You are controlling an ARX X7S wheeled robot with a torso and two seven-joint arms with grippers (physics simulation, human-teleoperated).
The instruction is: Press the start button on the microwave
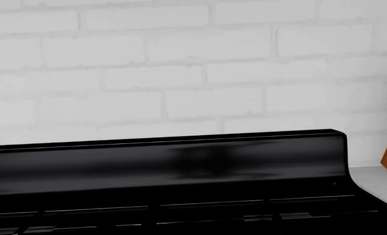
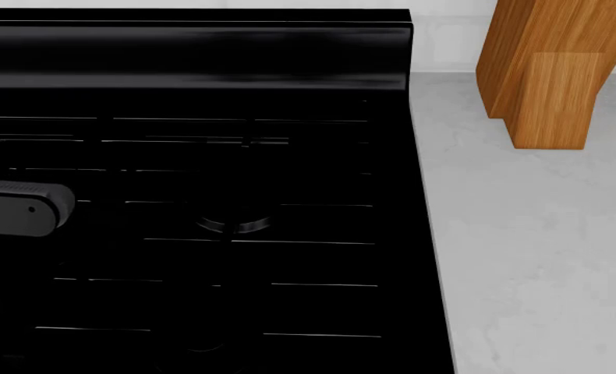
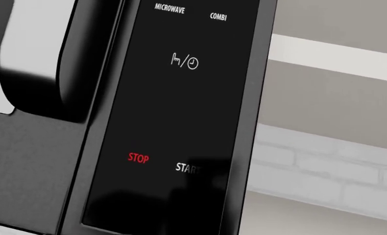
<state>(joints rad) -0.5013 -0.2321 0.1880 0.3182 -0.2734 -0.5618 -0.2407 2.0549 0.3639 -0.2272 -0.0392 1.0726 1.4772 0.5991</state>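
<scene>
The START button [image 3: 188, 168] sits just beside the red STOP label [image 3: 138, 157], low on the microwave's control panel [image 3: 174, 117]; seemingly unpressed, so the press remains; neither tool is visible, their states unknowable.

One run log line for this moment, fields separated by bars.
phase: approach | right wrist view: START label close beside STOP | contact: not visible | stove below

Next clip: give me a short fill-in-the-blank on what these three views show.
1. On the microwave control panel, the STOP label is printed in ____.
2. The label beside STOP reads ____.
3. In the head view, the countertop lies to the ____ of the black stove.
4. The wall behind the stove is white ____.

Missing words: red; START; right; brick
</scene>
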